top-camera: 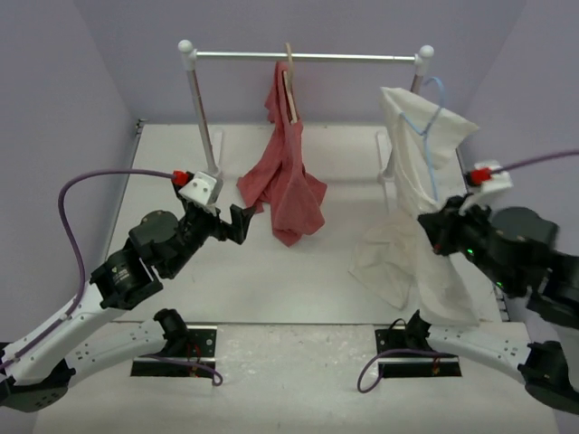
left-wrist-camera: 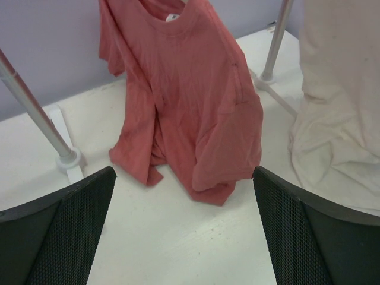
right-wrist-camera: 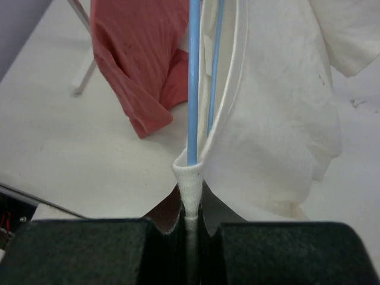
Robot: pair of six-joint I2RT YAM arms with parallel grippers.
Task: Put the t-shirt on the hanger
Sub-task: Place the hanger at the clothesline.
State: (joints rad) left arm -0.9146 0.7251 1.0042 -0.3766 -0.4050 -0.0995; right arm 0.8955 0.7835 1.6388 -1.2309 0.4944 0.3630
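Observation:
The cream t-shirt (top-camera: 407, 181) hangs at the rack's right end and trails onto the table. The light-blue wire hanger (top-camera: 432, 117) runs through it, its hook showing above the cloth by the rail's end. My right gripper (top-camera: 434, 226) is shut on a ribbed edge of the t-shirt (right-wrist-camera: 279, 119). In the right wrist view the hanger's wire (right-wrist-camera: 193, 83) runs down into that folded edge just above the shut gripper (right-wrist-camera: 191, 222). My left gripper (top-camera: 237, 221) is open and holds nothing, high over the table in front of the red garment, its fingers (left-wrist-camera: 71, 225) wide apart.
A red-pink garment (top-camera: 285, 176) hangs from a pale wooden hanger (top-camera: 289, 81) on the metal rail (top-camera: 308, 56), its hem on the table (left-wrist-camera: 178, 237). The rack's left post (top-camera: 201, 108) and feet (left-wrist-camera: 65, 160) stand near my left arm. Lilac walls close the sides and back.

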